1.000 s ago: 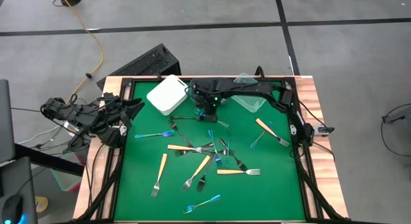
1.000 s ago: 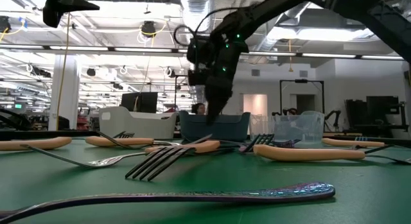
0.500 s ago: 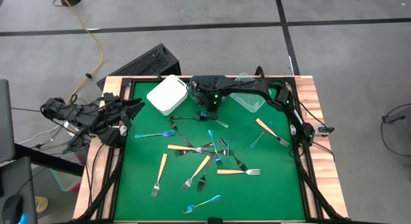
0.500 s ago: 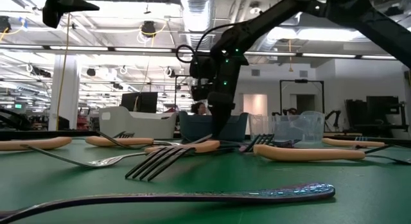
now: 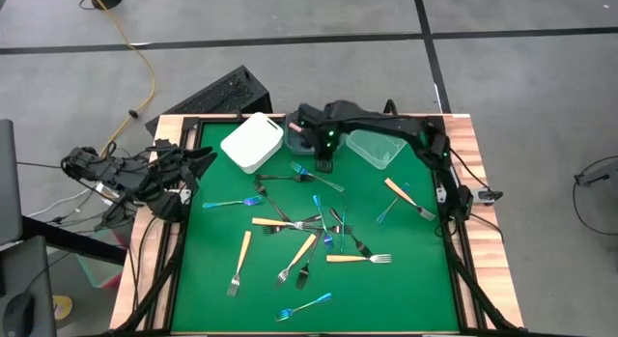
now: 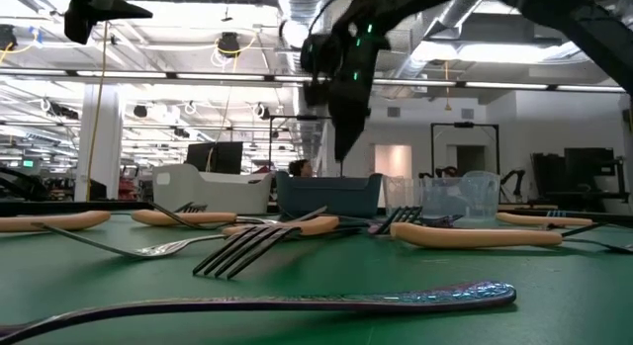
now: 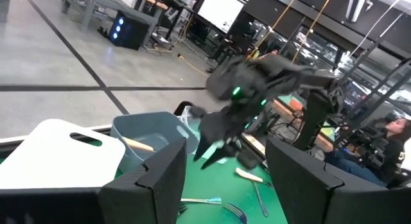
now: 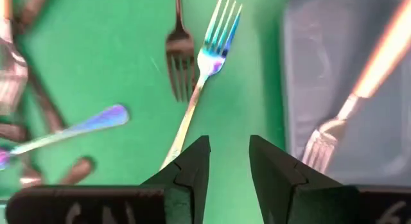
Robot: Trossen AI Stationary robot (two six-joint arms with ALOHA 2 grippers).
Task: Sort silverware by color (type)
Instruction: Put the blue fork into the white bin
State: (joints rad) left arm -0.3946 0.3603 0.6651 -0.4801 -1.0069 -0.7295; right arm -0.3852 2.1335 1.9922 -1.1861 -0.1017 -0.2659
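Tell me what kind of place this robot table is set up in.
Probably a large robotics lab or industrial workshop: the low view shows exposed ceiling ducts and strip lights over rows of workstations with monitors, and the high view shows a bare concrete floor with cables around the table.

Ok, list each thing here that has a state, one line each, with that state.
Right pincer: open, empty, raised above the mat near the grey-blue bin.
Left pincer: open, empty, parked at the table's left edge.
Grey-blue bin: upright, holds one yellow-orange-handled fork.
White bin: flat white face up.
Clear bin: upright, appears empty.
Iridescent blue fork: lying flat on the mat, ungripped.
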